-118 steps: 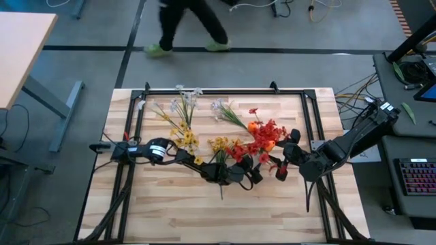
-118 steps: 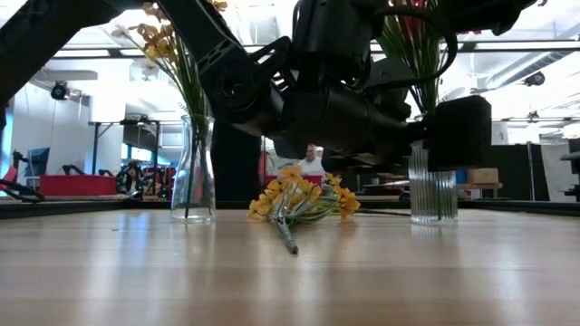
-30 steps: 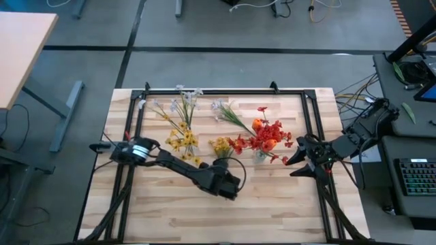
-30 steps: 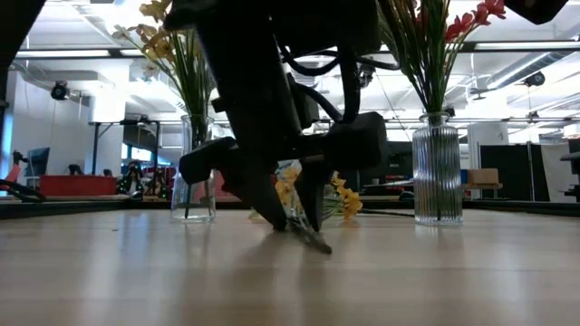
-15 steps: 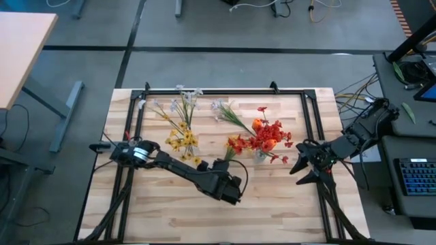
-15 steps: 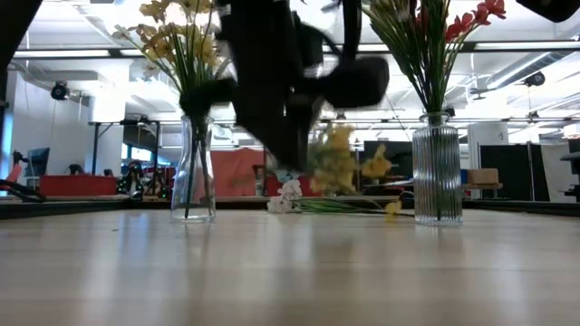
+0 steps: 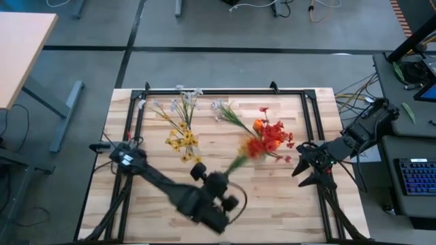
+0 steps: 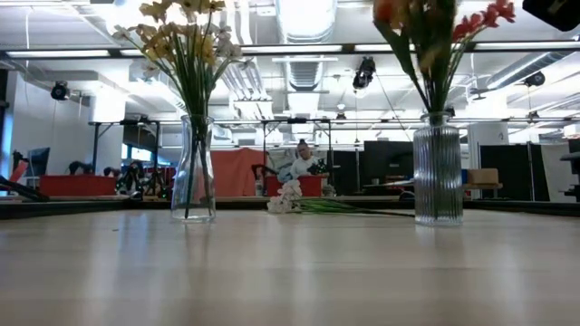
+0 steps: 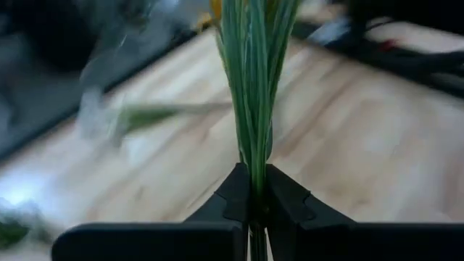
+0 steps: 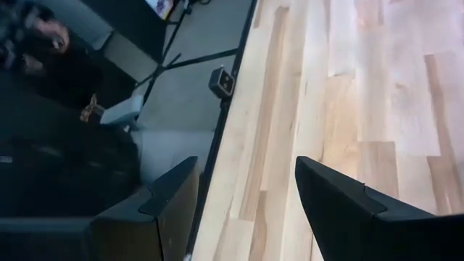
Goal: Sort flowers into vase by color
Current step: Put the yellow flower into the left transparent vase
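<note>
Table (image 7: pixel 272 211): pale wood boards, light tan with darker streaks; a black frame (image 7: pixel 225 91) runs around it. Floor (image 7: pixel 272 68): grey.

Left vase (image 8: pixel 194 172): clear smooth glass, holding yellow and white flowers (image 8: pixel 181 27) on green stalks. Right vase (image 8: pixel 438 172): clear glass with vertical ribbing, holding red and orange flowers (image 8: pixel 453 23) on green stalks.

White flowers (image 8: pixel 290 195) with green stalks lie on the table between the vases.

Bundle of stalks (image 9: pixel 254 80) in the left gripper (image 9: pixel 255 190): green, striped lengthwise in lighter and darker green, yellow at the top. Both the left gripper and the right gripper (image 10: pixel 246 188) are black.
</note>
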Tool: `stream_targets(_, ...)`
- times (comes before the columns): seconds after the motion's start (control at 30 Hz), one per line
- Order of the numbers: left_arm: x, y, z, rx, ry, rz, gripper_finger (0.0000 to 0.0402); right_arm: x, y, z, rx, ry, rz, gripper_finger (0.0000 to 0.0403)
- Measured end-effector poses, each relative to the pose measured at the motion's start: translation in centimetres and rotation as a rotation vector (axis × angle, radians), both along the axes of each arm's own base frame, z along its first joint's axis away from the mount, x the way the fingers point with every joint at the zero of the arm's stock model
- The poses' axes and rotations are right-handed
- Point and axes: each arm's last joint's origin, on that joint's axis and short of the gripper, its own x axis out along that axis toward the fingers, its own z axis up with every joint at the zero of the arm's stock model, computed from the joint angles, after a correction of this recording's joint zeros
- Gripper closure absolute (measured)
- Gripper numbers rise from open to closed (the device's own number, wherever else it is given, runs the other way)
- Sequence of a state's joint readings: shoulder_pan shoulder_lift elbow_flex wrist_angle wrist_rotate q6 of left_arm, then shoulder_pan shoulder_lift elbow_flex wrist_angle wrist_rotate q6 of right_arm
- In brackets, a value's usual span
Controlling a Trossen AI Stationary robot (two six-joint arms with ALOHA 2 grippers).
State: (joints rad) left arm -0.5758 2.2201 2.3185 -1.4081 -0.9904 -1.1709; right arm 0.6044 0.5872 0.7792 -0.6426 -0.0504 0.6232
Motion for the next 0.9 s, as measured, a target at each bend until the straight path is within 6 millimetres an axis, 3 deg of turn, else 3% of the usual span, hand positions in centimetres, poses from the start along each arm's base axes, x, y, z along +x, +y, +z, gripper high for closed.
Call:
stream_targets(0.17,-1.5,-2.4,3.0,0.142,-0.044,-0.218,0.0397,0.5,0.4,-0.4,-0.042,0.003,0.037,0.0181)
stream_targets(0.3,-2.5,-3.0,4.2,0.167,-0.052,-0.250,0.0397,1.3,1.0,-1.0,-0.070,0.041,0.040,0.0181)
stream_targets(0.5,-4.0,-2.4,6.6,0.241,-0.081,-0.210,0.0396,2.1,1.9,-1.9,-0.100,0.101,0.071,0.0181)
stream_targets(0.9,-5.5,-0.8,8.9,0.388,-0.155,-0.101,0.0395,2.7,2.2,-2.5,-0.178,0.094,0.007,0.0181)
